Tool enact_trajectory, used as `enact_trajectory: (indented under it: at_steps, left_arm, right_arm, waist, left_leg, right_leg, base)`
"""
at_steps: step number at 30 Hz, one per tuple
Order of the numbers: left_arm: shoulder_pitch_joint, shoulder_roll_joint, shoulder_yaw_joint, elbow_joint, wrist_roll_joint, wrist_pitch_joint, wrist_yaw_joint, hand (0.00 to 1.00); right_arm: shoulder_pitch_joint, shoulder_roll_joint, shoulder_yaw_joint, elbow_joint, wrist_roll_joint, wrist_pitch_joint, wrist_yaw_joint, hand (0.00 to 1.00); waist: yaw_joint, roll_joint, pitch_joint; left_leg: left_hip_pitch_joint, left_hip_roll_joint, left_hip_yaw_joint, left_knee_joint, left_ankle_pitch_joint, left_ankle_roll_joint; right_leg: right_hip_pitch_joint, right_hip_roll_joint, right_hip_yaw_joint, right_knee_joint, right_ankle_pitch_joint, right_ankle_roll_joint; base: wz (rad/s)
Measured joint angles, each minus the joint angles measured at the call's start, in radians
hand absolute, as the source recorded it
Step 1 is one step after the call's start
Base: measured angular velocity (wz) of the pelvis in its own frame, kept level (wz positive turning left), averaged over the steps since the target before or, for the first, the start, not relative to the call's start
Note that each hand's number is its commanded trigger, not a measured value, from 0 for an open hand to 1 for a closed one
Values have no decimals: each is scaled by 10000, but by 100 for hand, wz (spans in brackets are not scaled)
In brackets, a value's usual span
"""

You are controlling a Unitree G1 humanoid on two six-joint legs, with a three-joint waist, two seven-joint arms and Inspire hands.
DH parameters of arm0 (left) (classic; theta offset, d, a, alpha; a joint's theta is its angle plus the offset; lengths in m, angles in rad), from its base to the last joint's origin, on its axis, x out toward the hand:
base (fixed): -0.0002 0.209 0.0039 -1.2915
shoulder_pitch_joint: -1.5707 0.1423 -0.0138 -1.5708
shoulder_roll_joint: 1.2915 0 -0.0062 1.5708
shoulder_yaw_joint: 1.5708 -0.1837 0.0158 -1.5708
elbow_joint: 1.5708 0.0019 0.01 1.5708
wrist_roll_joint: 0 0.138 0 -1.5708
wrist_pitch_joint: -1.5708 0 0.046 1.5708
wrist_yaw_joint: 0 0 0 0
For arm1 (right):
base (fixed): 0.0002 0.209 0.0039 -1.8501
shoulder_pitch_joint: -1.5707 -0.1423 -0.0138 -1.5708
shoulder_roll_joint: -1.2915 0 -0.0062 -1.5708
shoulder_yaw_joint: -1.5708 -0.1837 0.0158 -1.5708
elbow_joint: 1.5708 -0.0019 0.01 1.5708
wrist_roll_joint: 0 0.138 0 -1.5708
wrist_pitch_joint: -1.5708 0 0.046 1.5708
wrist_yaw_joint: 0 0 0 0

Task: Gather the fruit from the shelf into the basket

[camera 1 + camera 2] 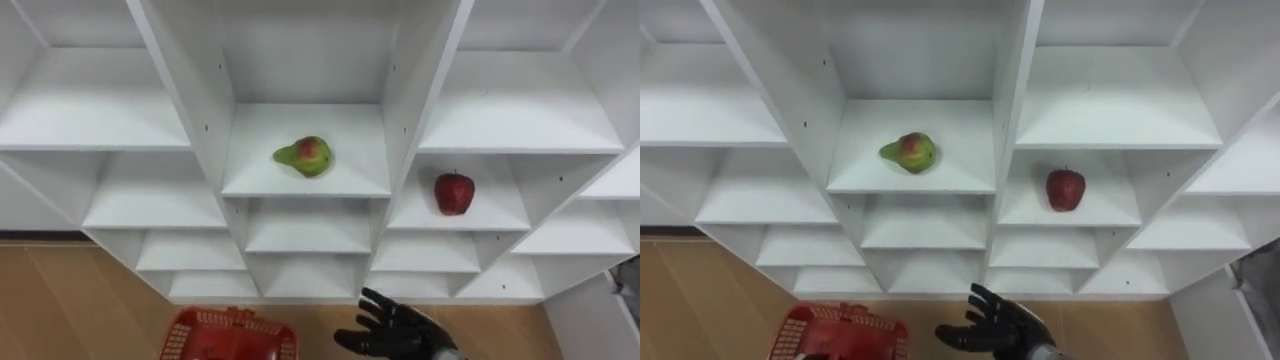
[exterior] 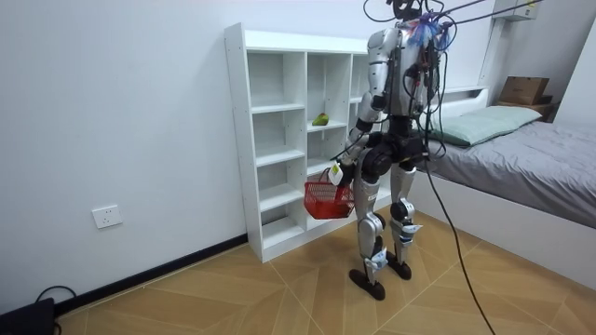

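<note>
Left eye view: right hand (image 1: 400, 330) hovers low before the closet (image 1: 405, 110), fingers spread and empty. The red basket (image 1: 228, 337) hangs at the left hand (image 2: 339, 175), grip unreadable. The apple (image 1: 453, 192) and pear (image 1: 306, 156) sit on shelves above. Reaching has barely begun; the pear likely calls for raising the right hand.

A bed (image 2: 545, 172) covered in grey is seen at the room view's right, with a pale green pillow (image 2: 477, 122) laid at its head and a brown cardboard box (image 2: 523, 90) set behind it. A white wall socket (image 2: 108, 217) is mounted low on the white wall (image 2: 121, 112), above the light wooden floor (image 2: 233, 288)
</note>
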Motion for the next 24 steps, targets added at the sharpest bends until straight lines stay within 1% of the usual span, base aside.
enact_trajectory:
  at_steps: [3,4,5,6,7,8,10,13,15,17,20,23,24]
  left_arm:
    - [38,9,111,-95,2,-20,-28,100]
    - [134,57,203,-213,11,-30,-18,100]
    - [218,158,240,-344,94,-37,-24,100]
    - [250,193,288,-409,131,-37,-27,100]
    - [341,203,482,-551,245,-37,-42,100]
    - [339,187,629,-558,310,-39,-57,100]
    - [365,173,871,-541,330,-36,-59,100]
    - [375,101,1242,-536,578,-37,5,100]
    - [383,110,1282,-501,656,-36,47,100]
    - [438,114,1338,-529,680,-36,64,100]
    - [504,116,1344,-537,768,-35,70,100]
    - [589,114,1358,-529,809,-36,61,100]
    - [604,114,1364,-529,875,-37,59,100]
  right_arm:
    - [105,29,-96,-567,-342,-8,-12,0]
    - [215,5,-168,-961,-423,-10,-27,0]
    - [317,-64,-188,-1400,-496,-22,-28,0]
    - [353,-106,-189,-1626,-547,-25,-28,0]
    - [458,-229,-190,-2079,-602,-24,-25,0]
    - [623,-286,-253,-2600,-606,-25,-23,0]
    - [671,-355,-307,-3158,-663,-39,-9,0]
    - [780,-341,-565,-4356,-1120,-37,-5,0]
    - [786,-356,-643,-4975,-1488,-40,-8,0]
    - [786,-367,-761,-5723,-2187,-43,-20,0]
    - [776,-372,-914,-6439,-2648,-44,-142,0]
    - [690,-351,-973,-6849,-3211,-380,-313,0]
    - [682,-350,-978,-6850,-3311,-396,-344,0]
  waist:
    - [70,-39,-4]
    - [98,-39,-4]
    - [112,-54,-14]
    - [112,-59,-13]
    - [138,-55,-7]
    - [234,-46,-9]
    - [268,-46,-14]
    - [362,-52,-19]
    - [391,-60,-25]
    - [470,-60,-30]
    - [537,-45,-25]
    - [578,-38,-25]
    - [574,-31,-20]
  left_leg:
    - [197,-4,-30,-24,-27,-11]
    - [235,-4,-33,-28,-39,-13]
    - [254,0,-48,-29,-39,-14]
    - [277,3,-61,-29,-40,-14]
    - [350,4,-68,-44,-42,-19]
    - [468,3,-67,-99,-43,-20]
    - [615,10,-72,-181,-50,-31]
    - [655,12,-50,-199,-52,-35]
    - [661,12,-49,-194,-52,-35]
    - [694,11,-40,-202,-52,-35]
    - [759,16,3,-229,-52,-35]
    - [945,30,12,-266,-52,-36]
    - [952,30,8,-270,-53,-37]
  right_leg:
    - [197,11,7,-48,-10,15]
    - [265,19,7,-98,-11,18]
    - [293,26,12,-115,-10,16]
    - [313,29,14,-117,-9,14]
    - [395,36,28,-148,-9,14]
    - [491,41,70,-159,-10,17]
    - [591,59,97,-168,-15,23]
    - [605,66,92,-160,-15,22]
    - [611,68,97,-159,-14,22]
    - [641,68,120,-157,-14,20]
    - [695,70,133,-157,-14,21]
    - [876,86,149,-160,-14,21]
    - [913,86,148,-160,-14,21]
  base:
    - [0]
    - [0]
    - [0]
    - [0]
    - [0]
    - [0]
    - [-3]
    - [-3]
    - [0]
    - [0]
    - [0]
    - [0]
    - [0]
